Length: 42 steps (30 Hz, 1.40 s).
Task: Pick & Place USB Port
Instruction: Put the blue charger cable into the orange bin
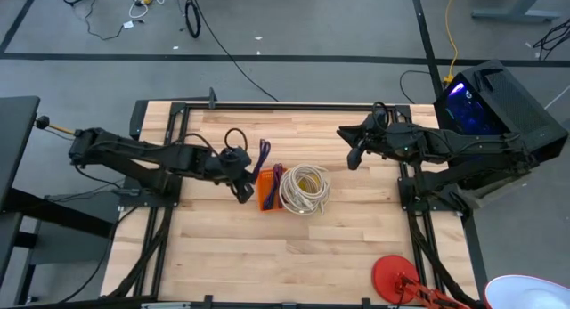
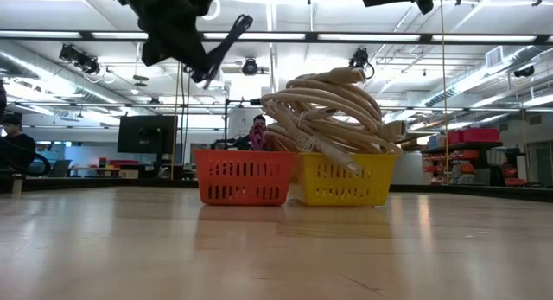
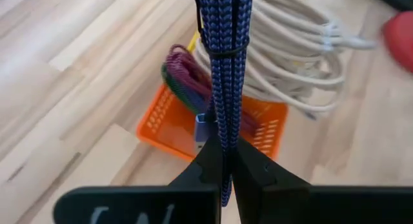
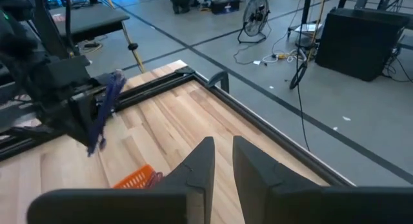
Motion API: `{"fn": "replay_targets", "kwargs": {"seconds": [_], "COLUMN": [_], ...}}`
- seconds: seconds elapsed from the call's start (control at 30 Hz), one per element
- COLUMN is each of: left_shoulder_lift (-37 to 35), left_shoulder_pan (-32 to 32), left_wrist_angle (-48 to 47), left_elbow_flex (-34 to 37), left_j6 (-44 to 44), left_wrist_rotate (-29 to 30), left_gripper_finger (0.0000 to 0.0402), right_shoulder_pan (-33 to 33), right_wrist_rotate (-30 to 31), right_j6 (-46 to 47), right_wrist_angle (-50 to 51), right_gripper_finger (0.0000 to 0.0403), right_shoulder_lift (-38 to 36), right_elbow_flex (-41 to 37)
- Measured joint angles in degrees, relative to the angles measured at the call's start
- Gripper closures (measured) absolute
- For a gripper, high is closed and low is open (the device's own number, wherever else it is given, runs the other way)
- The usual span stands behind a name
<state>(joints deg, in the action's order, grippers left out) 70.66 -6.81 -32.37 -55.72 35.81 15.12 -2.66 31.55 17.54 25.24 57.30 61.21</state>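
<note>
Blue braided USB cable lifted, not yet placed.

Bundled blue braided USB cable (image 3: 222, 69) is pinched in the left gripper (image 3: 224, 161), held in the air just beside the orange plastic mesh basket (image 1: 268, 190). Pick looks done; drop remains. Right gripper (image 4: 222, 161) waits above the table's far right, fingers slightly parted, empty.
</note>
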Motion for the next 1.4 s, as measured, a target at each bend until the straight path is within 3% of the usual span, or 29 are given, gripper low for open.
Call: {"fn": "replay_targets", "kwargs": {"seconds": [0.47, 1.4], "left_shoulder_lift": [6.4, 19.1], "left_shoulder_pan": [-0.1, -0.1], "left_wrist_angle": [7.1, 12.6], "left_elbow_flex": [0.0, 0.0], "left_j6": [1.3, 14.1], "left_wrist_rotate": [-2.7, -6.3], "left_gripper_finger": [0.0387, 0.0385], "right_shoulder_pan": [0.0, 0.0], "right_wrist_rotate": [0.0, -2.6], "right_j6": [-0.8, -6.5], "right_wrist_angle": [0.1, 0.7], "right_gripper_finger": [0.0342, 0.0342], "right_shoulder_lift": [0.0, 0.0], "right_elbow_flex": [0.0, 0.0]}}
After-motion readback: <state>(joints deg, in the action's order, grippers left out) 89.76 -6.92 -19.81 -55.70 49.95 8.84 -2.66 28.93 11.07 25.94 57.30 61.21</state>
